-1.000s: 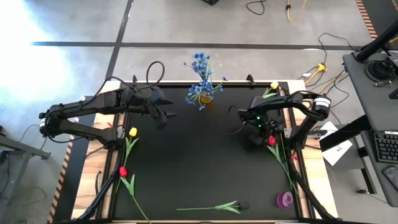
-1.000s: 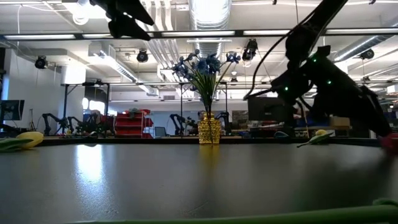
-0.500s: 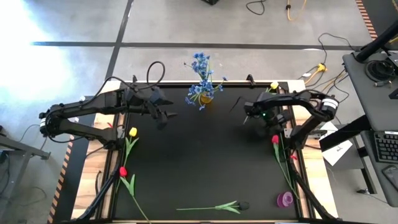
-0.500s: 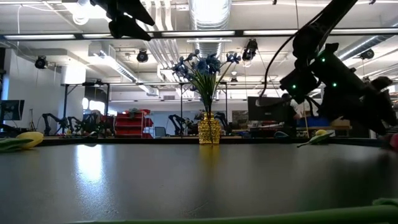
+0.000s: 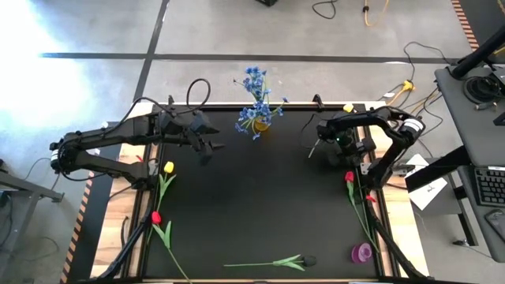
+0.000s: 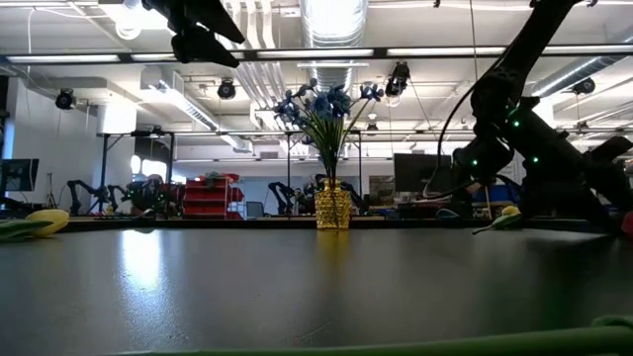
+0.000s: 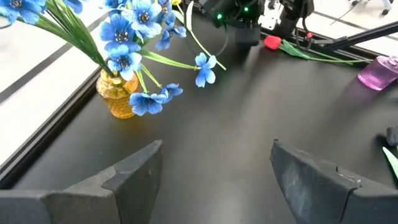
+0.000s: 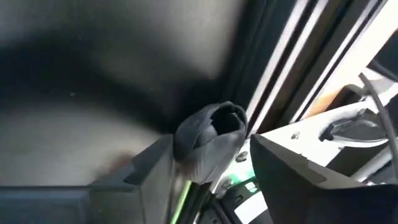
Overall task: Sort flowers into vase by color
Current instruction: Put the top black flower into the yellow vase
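A gold vase holding blue sprigs stands at the table's far edge; it also shows in the low view as the vase and in the left wrist view as the vase. My right gripper hovers right of the vase, shut on a near-black tulip. My left gripper hangs open in the air left of the vase, with its fingers empty. Yellow and red tulips lie by the left edge. A red tulip and a yellow tulip lie by the right edge. My right gripper has the near-black tulip pinched between its two fingers at the lower part of the head. The head pokes out past the fingertips. A green stem runs back between the fingers, and the stem sticks out over the table, lifted clear.
Another near-black tulip with a long stem lies near the table's near edge. A small purple vase stands at the near right corner. The table's rails run along both sides. The dark middle of the table is bare.
My right gripper has moved from beside the red tulip toward the table's far edge and a little to the right, turning as it went, with the dark tulip's stem carried along. My left arm has kept still.
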Robot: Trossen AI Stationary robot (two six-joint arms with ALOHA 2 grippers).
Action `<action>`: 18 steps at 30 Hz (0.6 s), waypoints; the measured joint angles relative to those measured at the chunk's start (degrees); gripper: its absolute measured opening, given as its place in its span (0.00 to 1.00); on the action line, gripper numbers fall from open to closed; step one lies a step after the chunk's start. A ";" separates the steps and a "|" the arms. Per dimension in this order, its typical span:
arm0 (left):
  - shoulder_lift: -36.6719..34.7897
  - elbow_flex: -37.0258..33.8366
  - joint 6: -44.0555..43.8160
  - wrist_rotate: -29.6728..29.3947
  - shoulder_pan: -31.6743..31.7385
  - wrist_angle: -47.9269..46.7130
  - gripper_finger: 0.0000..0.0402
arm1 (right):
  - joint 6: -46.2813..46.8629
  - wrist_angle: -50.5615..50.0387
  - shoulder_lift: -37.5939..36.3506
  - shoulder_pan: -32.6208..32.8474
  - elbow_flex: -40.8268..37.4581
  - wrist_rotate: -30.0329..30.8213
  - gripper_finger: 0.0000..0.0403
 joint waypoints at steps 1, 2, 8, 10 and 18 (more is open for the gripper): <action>0.00 0.01 0.00 0.00 0.00 -0.04 0.70 | -0.16 0.57 0.06 -0.16 -0.29 -0.80 0.47; 0.00 0.01 0.00 0.00 0.00 0.00 0.70 | -0.50 1.27 0.06 -0.21 -0.62 -1.66 0.45; -0.04 -0.01 0.03 0.00 0.00 -0.32 0.70 | 0.12 3.92 -0.70 1.10 -0.86 -6.57 0.30; -0.04 0.01 0.39 0.02 0.00 -0.48 0.70 | 0.30 4.59 -1.71 2.28 0.10 -9.26 0.26; -0.08 0.00 0.87 0.00 0.00 -0.47 0.70 | 2.56 9.85 -7.76 7.98 5.13 -11.64 0.28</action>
